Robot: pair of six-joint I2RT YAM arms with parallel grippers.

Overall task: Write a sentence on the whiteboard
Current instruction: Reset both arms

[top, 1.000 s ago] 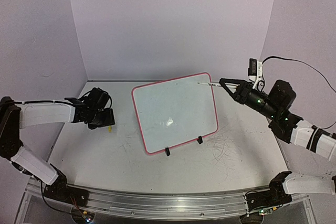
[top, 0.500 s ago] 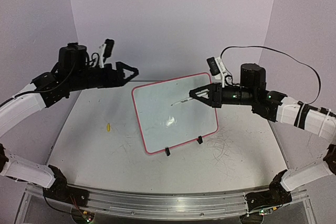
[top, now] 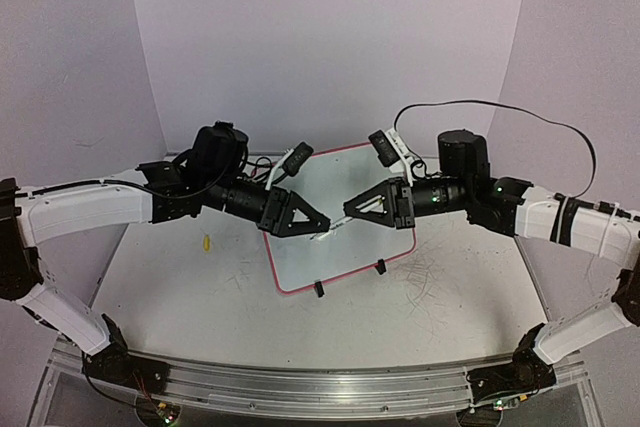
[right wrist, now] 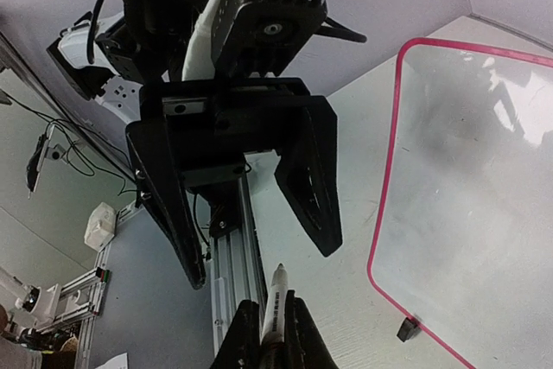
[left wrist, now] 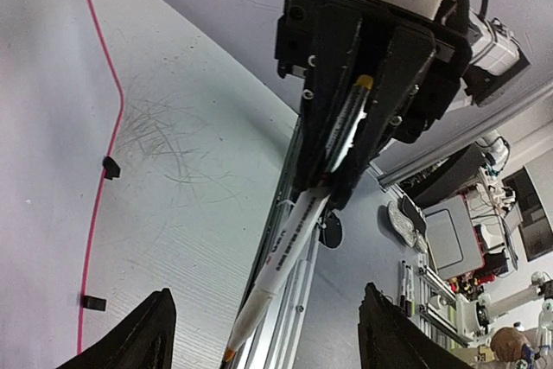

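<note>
The whiteboard (top: 335, 265) stands tilted on two black clip feet at the table's middle, its pink frame (right wrist: 390, 181) partly hidden by both arms. No sentence shows on its surface (left wrist: 43, 170). My right gripper (right wrist: 272, 304) is shut on a white marker (right wrist: 275, 295), which points at the left gripper. In the left wrist view the marker (left wrist: 289, 239) runs down between the spread fingers (left wrist: 151, 334). My left gripper (top: 322, 224) is open, facing the right gripper (top: 348, 209) over the board. The marker's uncapped tip (left wrist: 232, 353) touches neither finger.
A small yellow cap (top: 206, 243) lies on the table left of the board. The table (top: 450, 287) carries old scribble marks to the right of the board. An aluminium rail (top: 300, 382) runs along the near edge. Purple walls close in the back and both sides.
My left arm rose from beside the yellow cap and swung right to the board's middle. The right gripper carried the marker left from the board's top right corner to meet it.
</note>
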